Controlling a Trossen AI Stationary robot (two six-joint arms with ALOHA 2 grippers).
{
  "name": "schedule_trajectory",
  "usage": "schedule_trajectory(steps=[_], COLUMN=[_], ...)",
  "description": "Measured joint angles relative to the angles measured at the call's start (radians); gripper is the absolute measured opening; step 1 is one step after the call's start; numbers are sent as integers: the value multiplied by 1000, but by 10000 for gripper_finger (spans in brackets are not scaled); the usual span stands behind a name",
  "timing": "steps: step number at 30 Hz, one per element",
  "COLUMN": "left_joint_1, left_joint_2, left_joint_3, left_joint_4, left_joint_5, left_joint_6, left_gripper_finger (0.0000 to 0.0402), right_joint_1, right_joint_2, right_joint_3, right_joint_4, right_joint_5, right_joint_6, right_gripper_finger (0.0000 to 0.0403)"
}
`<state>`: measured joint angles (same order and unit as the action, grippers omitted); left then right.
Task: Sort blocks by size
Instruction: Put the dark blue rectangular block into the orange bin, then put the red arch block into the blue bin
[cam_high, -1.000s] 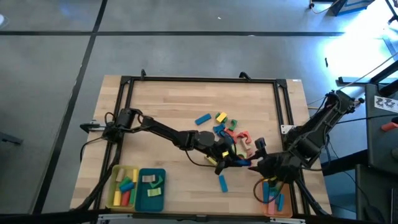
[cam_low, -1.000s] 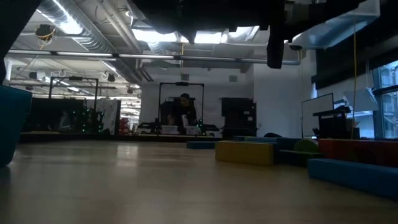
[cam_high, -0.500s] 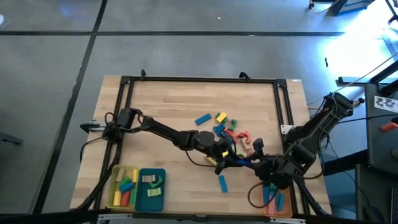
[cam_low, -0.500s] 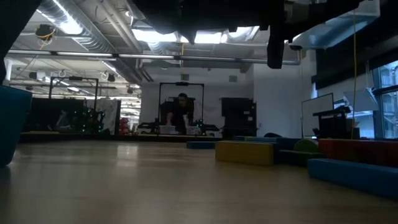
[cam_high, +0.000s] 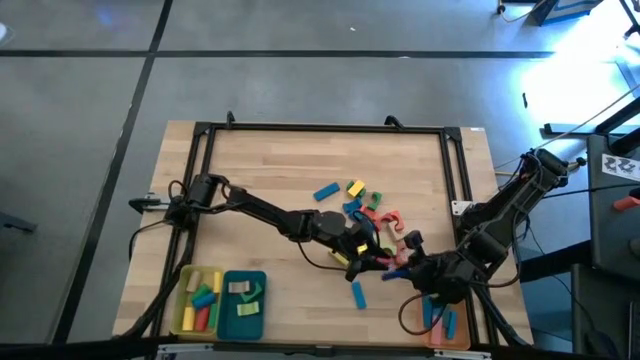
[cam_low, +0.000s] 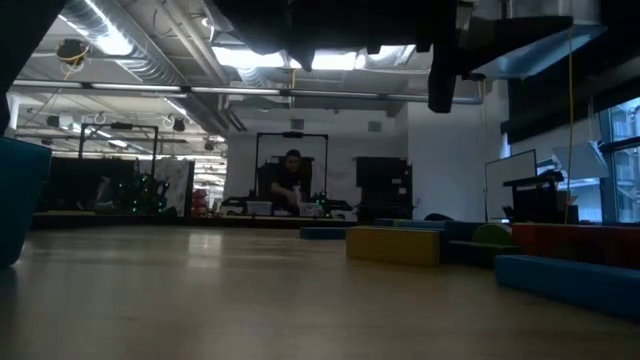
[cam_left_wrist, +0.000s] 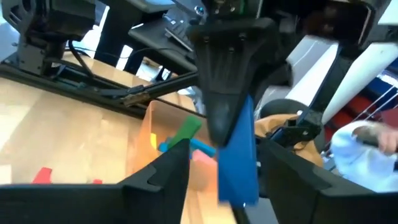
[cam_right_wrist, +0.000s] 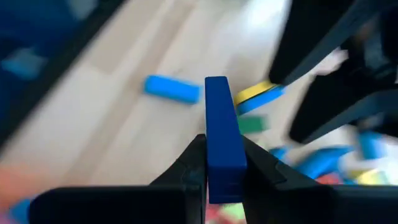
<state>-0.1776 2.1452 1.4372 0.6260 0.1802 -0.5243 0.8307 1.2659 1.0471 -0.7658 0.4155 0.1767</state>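
Glare is washing out the floor (cam_high: 590, 70) beyond the table (cam_high: 270, 165); both wrist views are blurring.

Left arm: reaches from surface's left edge, elbow bent, extended toward right arm. Left gripper (cam_high: 372, 259) beside right gripper, fingers (cam_left_wrist: 163, 177) spread apart, either side of blue bar (cam_left_wrist: 239, 152), not pressing it. Right arm: folded at surface's right edge, forearm angled toward left arm. Right gripper (cam_right_wrist: 222, 165) meets left gripper tip to tip, fingers (cam_right_wrist: 193, 163) clamped on blue bar, bar projecting forward between them.
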Motion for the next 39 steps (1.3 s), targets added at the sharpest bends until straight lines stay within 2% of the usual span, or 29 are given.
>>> schedule_trajectory(steps=[7, 11, 13, 20, 31, 35, 39], left_joint_1=[4, 11, 14, 26, 42, 32, 17], left_joint_2=[0, 0, 0, 0, 0, 0, 0], left_joint_3=[0, 0, 0, 0, 0, 0, 0], left_joint_4=[-54, -65, -66, -70, -71, -105, -143], left_joint_5=[-1, -1, -1, -1, -14, -29, -80], left_joint_6=[58, 66, 67, 82, 281, 372, 398], left_gripper_finger=[195, 195, 196, 196, 196, 196, 196], right_joint_1=[0, 8, 24, 68, 66, 66, 66], right_joint_2=[-3, -2, 2, 8, 8, 8, 8], right_joint_3=[93, 75, 50, -13, -16, -16, -16], right_joint_4=[-217, -240, -244, -240, -230, -231, -231], right_joint_5=[-323, -514, -558, -571, -564, -564, -564], right_joint_6=[298, 493, 584, 689, 690, 694, 695], right_gripper_finger=[59, 69, 72, 76, 81, 94, 118])
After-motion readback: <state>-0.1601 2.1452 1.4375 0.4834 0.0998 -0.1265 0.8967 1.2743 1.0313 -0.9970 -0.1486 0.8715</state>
